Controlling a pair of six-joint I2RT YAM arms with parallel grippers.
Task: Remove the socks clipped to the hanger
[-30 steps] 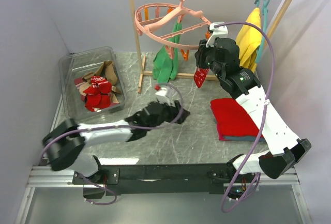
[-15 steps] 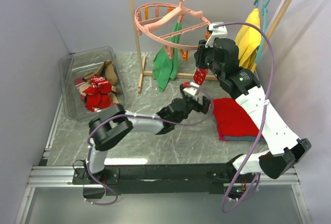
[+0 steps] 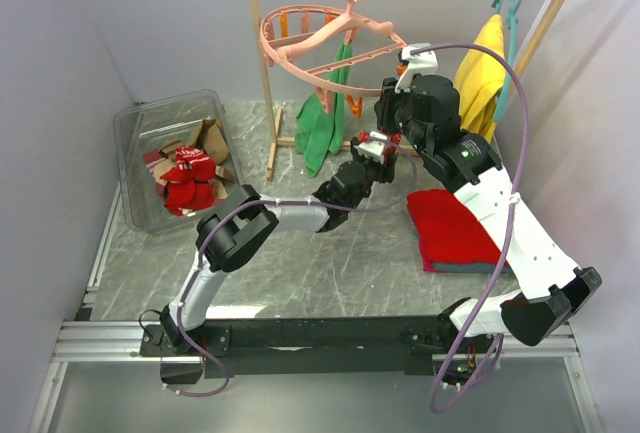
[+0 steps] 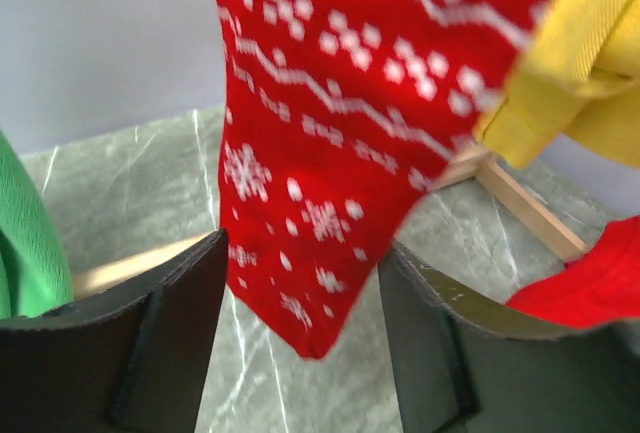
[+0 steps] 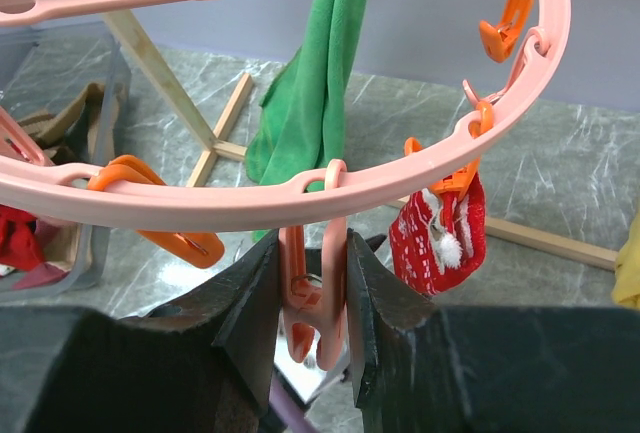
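The left gripper [image 4: 300,253] sits under the sock [image 4: 330,123] with its jaws apart, one either side of the toe; the cloth hangs loose between them, not pinched. The sock's long axis runs up and down, toe low and cuff up in an orange peg [image 5: 462,178] on the hanger [image 5: 200,203]. The left arm is the nearer one, and the pull will likely go down along that axis. The sock is soft red knit with white snowflakes and zigzags. Near it along the ring, the right gripper [image 5: 312,243] is clamped on a pink peg [image 5: 332,323] of hard smooth plastic. Farther off hangs a limp green cloth [image 5: 310,103], and a clear bin [image 3: 122,163] holds other socks [image 3: 190,178]
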